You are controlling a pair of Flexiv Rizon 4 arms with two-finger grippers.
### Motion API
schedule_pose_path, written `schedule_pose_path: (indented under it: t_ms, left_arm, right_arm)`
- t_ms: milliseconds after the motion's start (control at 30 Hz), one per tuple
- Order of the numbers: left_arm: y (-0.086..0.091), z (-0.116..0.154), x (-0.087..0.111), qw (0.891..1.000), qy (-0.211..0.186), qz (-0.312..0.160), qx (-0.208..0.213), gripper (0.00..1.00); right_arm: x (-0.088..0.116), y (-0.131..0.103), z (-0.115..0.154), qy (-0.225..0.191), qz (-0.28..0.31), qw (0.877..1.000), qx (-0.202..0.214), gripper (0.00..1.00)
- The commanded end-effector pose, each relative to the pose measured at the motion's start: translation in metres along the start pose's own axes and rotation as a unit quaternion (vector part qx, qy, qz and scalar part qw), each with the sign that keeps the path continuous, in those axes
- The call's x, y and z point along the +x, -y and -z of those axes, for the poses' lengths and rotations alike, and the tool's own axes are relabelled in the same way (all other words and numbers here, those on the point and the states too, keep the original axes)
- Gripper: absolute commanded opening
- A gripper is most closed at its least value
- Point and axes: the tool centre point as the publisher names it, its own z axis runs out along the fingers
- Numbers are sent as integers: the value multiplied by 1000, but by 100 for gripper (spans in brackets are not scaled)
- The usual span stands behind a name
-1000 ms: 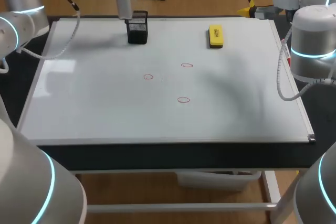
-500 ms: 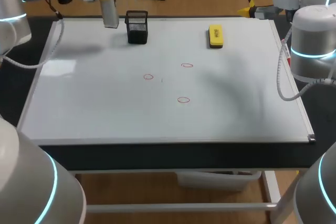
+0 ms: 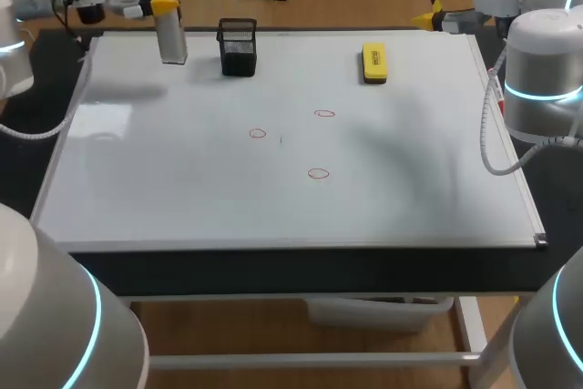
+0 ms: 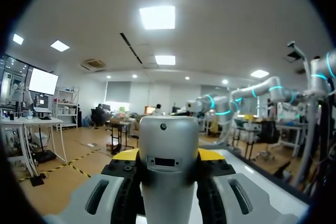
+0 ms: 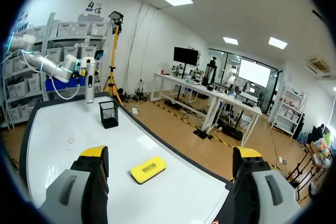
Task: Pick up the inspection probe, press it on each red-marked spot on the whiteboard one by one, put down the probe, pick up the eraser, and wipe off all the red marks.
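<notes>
My left gripper (image 3: 162, 5) is shut on the grey cylindrical inspection probe (image 3: 169, 32), which hangs upright over the whiteboard's (image 3: 182, 179) far left corner. In the left wrist view the probe (image 4: 168, 135) fills the gap between the yellow tips of that gripper (image 4: 168, 157). Three red marks (image 3: 258, 133), (image 3: 324, 114), (image 3: 317, 173) lie near the board's middle. The yellow eraser (image 3: 374, 62) rests at the far right. My right gripper (image 5: 170, 155) stands open and empty off the board's far right edge, with the eraser (image 5: 148, 169) ahead of it.
A black mesh holder (image 3: 238, 46) stands at the far edge, just right of the probe, and shows too in the right wrist view (image 5: 108, 114). The right arm's elbow (image 3: 545, 70) rises beside the board's right edge.
The left arm has carried the probe leftward, from above the black holder to the board's far left corner. The right arm has not moved.
</notes>
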Motion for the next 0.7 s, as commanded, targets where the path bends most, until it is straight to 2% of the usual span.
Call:
schedule_pose_path:
  t_ms: [33,700]
  left_arm:
    - [0,3,9,993,120,-1,1,0]
    - [-1,16,14,989,151,1,-10,0]
  right_arm:
    - [0,0,0,-1,0,1000,1,100]
    - [0,0,0,-1,0,1000,1,100]
